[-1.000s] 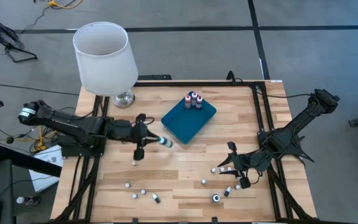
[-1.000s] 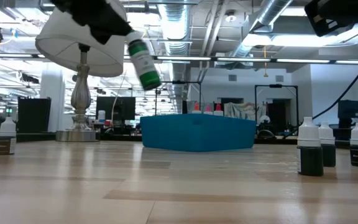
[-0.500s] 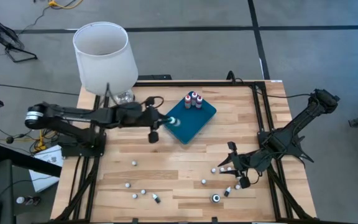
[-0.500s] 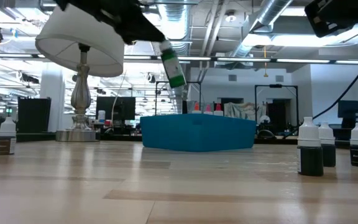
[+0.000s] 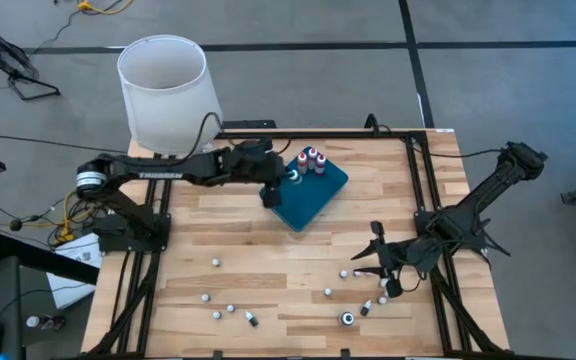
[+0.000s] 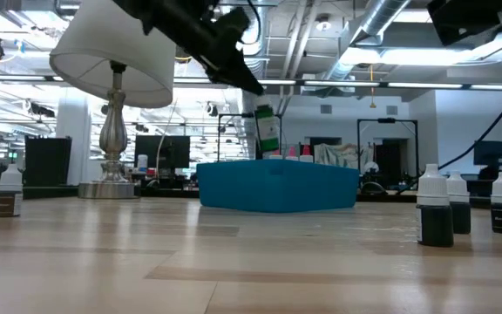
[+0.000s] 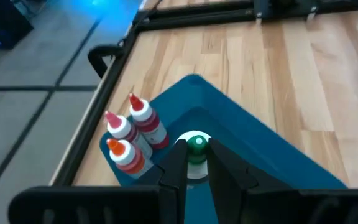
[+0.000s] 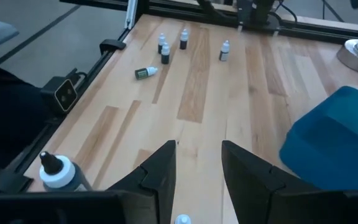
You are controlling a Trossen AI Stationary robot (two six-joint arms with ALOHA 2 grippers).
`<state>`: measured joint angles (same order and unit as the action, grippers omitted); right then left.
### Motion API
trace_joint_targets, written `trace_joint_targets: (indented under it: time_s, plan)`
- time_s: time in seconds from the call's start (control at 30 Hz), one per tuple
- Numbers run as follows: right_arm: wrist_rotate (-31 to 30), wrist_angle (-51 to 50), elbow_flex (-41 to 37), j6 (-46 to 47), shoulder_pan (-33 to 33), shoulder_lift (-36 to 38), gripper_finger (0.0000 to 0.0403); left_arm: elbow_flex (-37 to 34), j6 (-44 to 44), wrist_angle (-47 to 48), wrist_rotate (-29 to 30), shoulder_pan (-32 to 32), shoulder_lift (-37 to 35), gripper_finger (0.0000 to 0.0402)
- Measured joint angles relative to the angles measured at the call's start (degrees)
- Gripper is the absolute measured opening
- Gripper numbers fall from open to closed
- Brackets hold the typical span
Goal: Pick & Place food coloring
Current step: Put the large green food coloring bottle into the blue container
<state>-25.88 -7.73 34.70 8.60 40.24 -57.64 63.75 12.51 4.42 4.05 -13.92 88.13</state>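
The teal tray lies at the table's far middle, with three red-topped food coloring bottles standing in its far corner. My left gripper reaches in from the table's left and is shut on a green-topped bottle held over the tray, beside the red-topped ones. My right gripper stands open near the table's right front, nothing between its fingers. Several more small bottles stand or lie on the wood near the front edge. My left gripper pinches the green-topped bottle between its two fingers, which stand on opposite sides of its upper part just under the green top. The fingers slant down from the table's left. The bottle hangs nearly upright, clear of the tray.
A lamp with a white shade stands on its metal foot at the far left corner. Loose bottles stand close to my right gripper, and one lies on its side. A black frame rail runs along the table's right side.
My left gripper has carried the green-topped bottle toward the table's right and far edge, from above bare wood to above the teal tray. The bottle, tilted before, now hangs nearly upright. My right gripper has moved slightly toward the far edge.
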Motion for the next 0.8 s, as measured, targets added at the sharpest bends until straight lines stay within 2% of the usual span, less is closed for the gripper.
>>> trace_joint_targets:
  time_s: [0.2,0.33,0.8]
  plan:
    - [-1.3,-0.4,0.0,0.0,1.7,0.4,0.0118,3.4,0.0,1.8,-3.7,-3.7,5.1,0.0043]
    - [-1.7,-0.4,0.0,0.4,2.5,0.4,0.0118,5.1,0.4,3.3,-3.8,-5.4,7.7,0.0043]
    - [-1.6,-1.0,0.0,1.4,2.5,0.4,0.0118,6.7,0.0,5.1,-6.8,-9.9,11.5,0.0035]
